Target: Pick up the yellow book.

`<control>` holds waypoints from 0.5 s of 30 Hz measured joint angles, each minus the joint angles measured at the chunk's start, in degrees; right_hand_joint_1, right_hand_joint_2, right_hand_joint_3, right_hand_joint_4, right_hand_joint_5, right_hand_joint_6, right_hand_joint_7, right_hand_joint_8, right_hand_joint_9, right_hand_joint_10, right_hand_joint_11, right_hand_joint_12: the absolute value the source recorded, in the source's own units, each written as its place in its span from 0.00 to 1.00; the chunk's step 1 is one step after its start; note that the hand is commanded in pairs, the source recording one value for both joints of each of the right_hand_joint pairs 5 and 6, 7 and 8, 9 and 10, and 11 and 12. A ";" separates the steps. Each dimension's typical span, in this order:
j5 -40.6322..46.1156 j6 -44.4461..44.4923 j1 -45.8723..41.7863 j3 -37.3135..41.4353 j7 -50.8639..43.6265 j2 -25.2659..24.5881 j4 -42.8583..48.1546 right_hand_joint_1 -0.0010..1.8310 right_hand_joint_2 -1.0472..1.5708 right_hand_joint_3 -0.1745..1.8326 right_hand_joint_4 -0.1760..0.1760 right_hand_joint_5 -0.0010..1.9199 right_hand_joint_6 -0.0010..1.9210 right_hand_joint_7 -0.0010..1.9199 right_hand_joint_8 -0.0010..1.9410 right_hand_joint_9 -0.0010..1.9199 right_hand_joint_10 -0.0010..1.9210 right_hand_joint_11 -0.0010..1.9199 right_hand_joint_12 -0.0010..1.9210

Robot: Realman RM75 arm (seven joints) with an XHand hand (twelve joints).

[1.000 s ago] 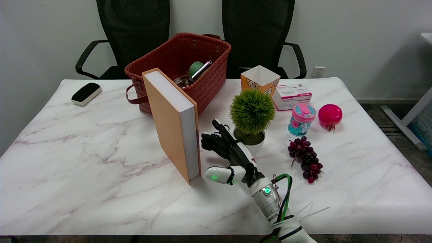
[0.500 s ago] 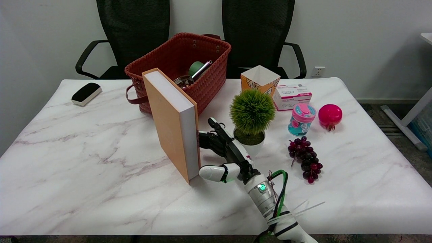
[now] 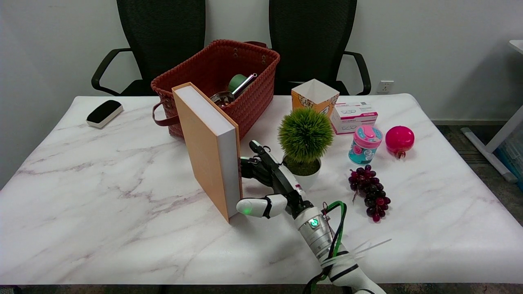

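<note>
The yellow book (image 3: 202, 153) stands upright on the marble table (image 3: 102, 196), its orange-yellow cover facing left and its white page edge facing me. It is in front of the red basket. My right hand (image 3: 267, 183) is at the book's right side, fingers spread. The dark fingertips (image 3: 245, 165) reach the book's right cover near mid-height, and the white thumb (image 3: 251, 207) lies at the bottom front corner. Whether they press the book I cannot tell. Nothing is enclosed in the hand.
A red woven basket (image 3: 249, 102) with metal items stands right behind the book. A small potted green plant (image 3: 305, 141) is close to the hand's right. Grapes (image 3: 369, 192), a pink-lidded cup (image 3: 365, 145), a pink ball (image 3: 399, 139), two boxes and a black eraser (image 3: 104, 113) lie around.
My right hand has moved left, from a small gap away to right against the book's right side. The book has stayed put.
</note>
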 measured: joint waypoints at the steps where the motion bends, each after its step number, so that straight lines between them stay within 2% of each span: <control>1: 0.23 -0.19 0.01 0.02 -0.46 -0.02 0.16 0.50 0.39 0.28 0.50 0.05 0.05 0.24 0.24 0.26 0.26 0.26 0.26; 15: 3.29 -3.16 0.49 0.20 -7.07 -0.33 2.38 0.51 0.39 0.29 0.50 0.06 0.06 0.25 0.25 0.27 0.27 0.27 0.27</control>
